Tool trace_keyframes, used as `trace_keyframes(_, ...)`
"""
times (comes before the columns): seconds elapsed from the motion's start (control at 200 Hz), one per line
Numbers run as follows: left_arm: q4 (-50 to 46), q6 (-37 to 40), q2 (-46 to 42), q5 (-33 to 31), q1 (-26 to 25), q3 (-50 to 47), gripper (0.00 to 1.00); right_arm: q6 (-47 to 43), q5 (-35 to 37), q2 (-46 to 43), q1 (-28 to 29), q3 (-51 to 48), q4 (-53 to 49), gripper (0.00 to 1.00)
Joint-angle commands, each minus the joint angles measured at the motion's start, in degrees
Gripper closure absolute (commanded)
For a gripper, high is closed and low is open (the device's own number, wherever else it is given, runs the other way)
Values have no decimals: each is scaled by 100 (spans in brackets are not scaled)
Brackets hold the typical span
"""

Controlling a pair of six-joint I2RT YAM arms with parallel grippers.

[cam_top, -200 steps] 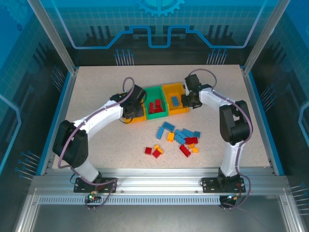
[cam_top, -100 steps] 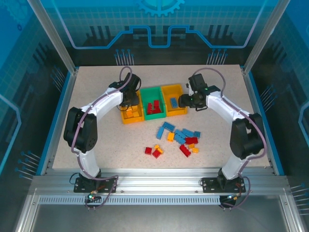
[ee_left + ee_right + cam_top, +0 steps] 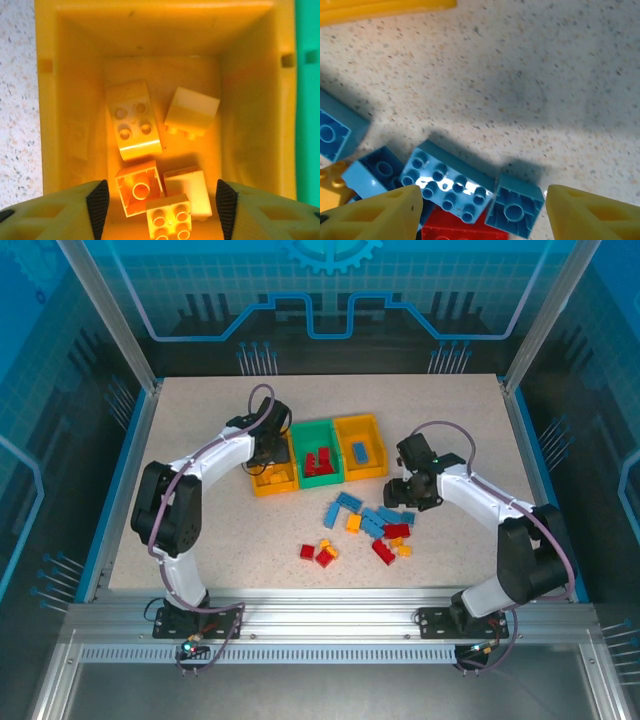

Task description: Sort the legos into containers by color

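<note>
Top external view has the left fingers [image 3: 268, 452] hanging over the left yellow bin [image 3: 275, 489], the 9 o'clock end of a row whose green bin [image 3: 325, 481] holds red legos [image 3: 320, 460] and whose right yellow bin [image 3: 365, 472] holds a blue brick [image 3: 360, 450]; the left wrist view shows them spread and empty above five orange-yellow bricks [image 3: 132, 127] on that bin's floor. Right fingers [image 3: 404, 498] sit at the 2 o'clock edge of the loose pile [image 3: 368, 526] of blue, red and orange legos on the bench [image 3: 200, 420], spread wide astride a light-blue brick [image 3: 447, 185] and a smaller blue one [image 3: 514, 210], though whether their tips touch the surface I cannot tell.
</note>
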Motion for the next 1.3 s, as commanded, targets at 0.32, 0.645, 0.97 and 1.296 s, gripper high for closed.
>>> trace_keyframes(0.32,382,127,-1228,154,-316,-863,26,506,123,57,-107,-451,-157,39)
trace_keyframes(0.645,505,-26,-1720,131,-437,-1409,24,710,139,210,-166,-679,87,42)
trace_keyframes(0.97,490,-14,-1702,131,-477,-1542,23,810,186,181,-335,-792,173,53)
trace_keyframes(1.296,494,-35,-1689,135,-477,-1561,22,701,16,-109,-704,-1135,328,54)
